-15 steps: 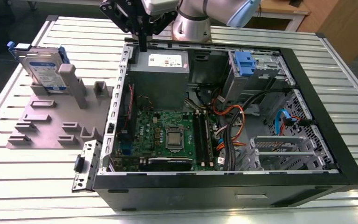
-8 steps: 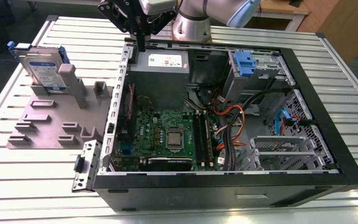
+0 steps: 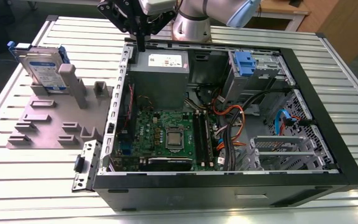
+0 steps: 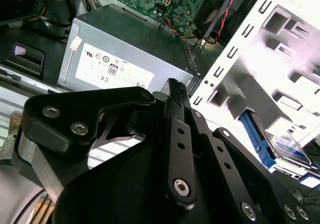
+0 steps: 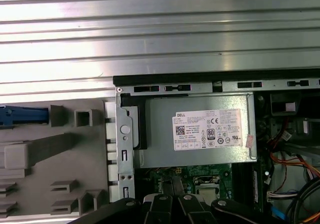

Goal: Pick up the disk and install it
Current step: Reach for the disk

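We see jaws closed, empty, above case (image 3: 229,183) edge; disk (image 3: 42,70) upright in holder (image 3: 45,116) beside case.

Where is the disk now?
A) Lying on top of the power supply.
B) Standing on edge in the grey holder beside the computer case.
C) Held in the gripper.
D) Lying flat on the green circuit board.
B: in the exterior view the disk stands on edge in the grey holder beside the computer case, apart from the gripper above the case.
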You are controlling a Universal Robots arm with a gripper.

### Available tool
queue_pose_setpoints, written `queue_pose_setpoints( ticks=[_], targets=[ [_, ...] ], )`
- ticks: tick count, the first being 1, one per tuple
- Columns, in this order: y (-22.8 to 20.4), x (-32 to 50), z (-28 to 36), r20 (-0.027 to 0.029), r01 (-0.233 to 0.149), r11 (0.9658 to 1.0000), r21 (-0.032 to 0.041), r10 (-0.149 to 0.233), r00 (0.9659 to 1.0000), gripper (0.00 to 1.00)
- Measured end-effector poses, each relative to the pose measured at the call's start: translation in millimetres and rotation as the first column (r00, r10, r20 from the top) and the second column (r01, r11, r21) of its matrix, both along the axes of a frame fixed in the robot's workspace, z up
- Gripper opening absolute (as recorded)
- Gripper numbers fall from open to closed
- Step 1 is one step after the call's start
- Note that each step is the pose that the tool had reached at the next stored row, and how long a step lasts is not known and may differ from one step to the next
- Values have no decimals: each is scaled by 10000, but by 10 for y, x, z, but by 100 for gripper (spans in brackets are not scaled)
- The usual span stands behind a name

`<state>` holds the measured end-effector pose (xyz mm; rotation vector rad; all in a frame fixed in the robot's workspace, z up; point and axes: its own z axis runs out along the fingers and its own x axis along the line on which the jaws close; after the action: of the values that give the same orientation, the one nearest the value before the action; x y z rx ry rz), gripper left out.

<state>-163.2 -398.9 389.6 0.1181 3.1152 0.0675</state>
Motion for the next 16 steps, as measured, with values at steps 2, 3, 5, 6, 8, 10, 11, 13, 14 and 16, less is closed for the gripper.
queue_pose_setpoints(
  ticks=[2, 3, 5, 6, 8, 10, 11, 13, 14, 16],
  targets=[
    [0, -12, 0, 0, 0, 10000, 0, 0, 10000, 11],
    [0, -13, 0, 0, 0, 10000, 0, 0, 10000, 11],
    [0, -38, 0, 0, 0, 10000, 0, 0, 10000, 11],
    [0, -39, 0, 0, 0, 10000, 0, 0, 10000, 11],
    [0, -40, 0, 0, 1, 10000, 0, -1, 10000, 11],
    [2, -51, 0, 0, 2, 10000, 0, -2, 10000, 11],
    [7, -56, 0, 0, 1, 10000, 0, -1, 10000, 11],
    [17, -70, 0, 0, 1, 10000, 0, -1, 10000, 11],
    [21, -77, -1, 1, 1, 10000, 1, -1, 10000, 11],
    [26, -96, -1, 0, 1, 10000, 0, -1, 10000, 11]
  ],
)
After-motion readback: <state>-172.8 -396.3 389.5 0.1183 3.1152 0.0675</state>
